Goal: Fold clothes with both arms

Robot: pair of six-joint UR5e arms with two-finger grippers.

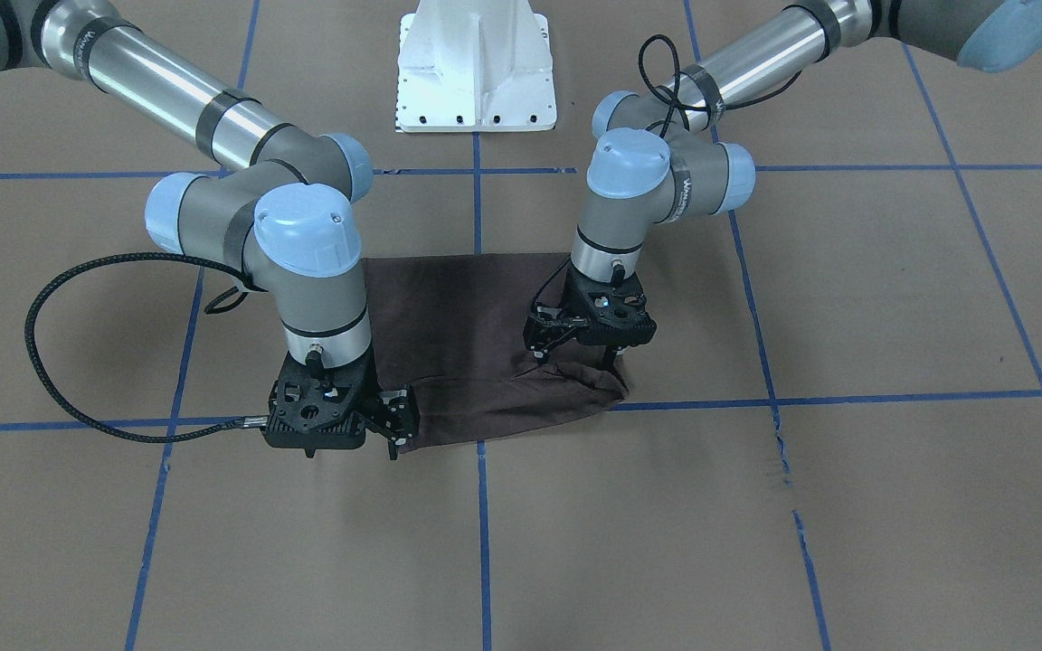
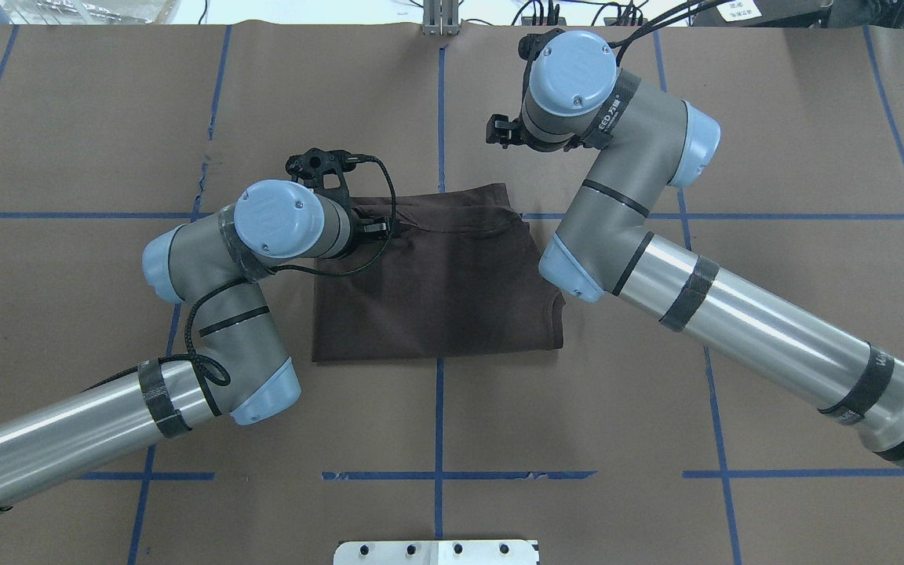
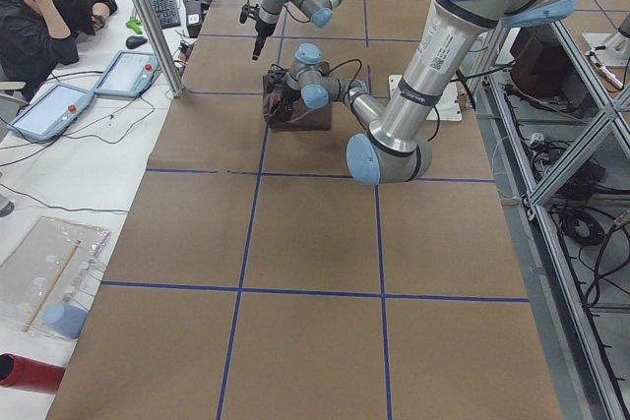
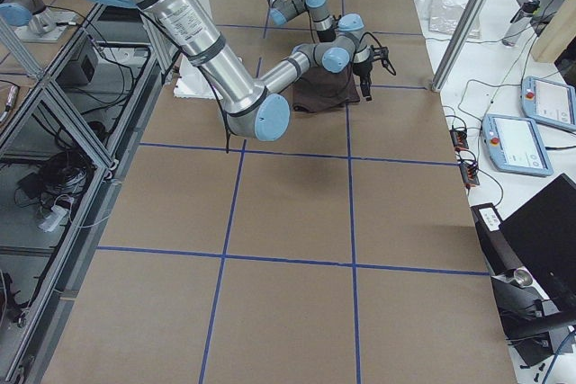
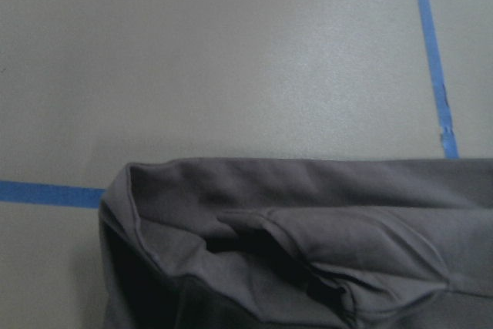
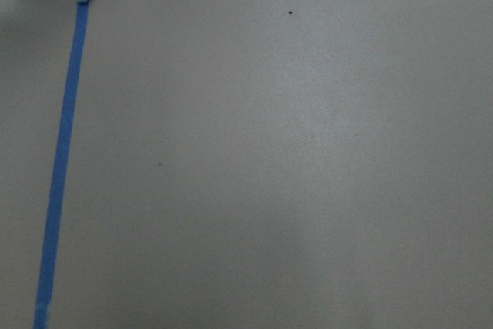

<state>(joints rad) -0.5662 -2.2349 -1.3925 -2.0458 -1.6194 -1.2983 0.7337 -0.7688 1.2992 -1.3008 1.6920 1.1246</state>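
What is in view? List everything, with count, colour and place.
Folded fabric T-shirt: one, dark brown, table centre.
Brown paper table cover: one, brown, crossed by blue tape lines.
White metal pedestal base: one, white, robot's table edge.
Pale handheld tablets: two, pale blue-grey, side bench.
Seated person in black: one, at that bench.
Tubular robot arms: two, silver-grey, blue caps; left arm, right arm flank the T-shirt.
Two-finger tools: two, black; left tool at the T-shirt's far edge, right tool over bare table.
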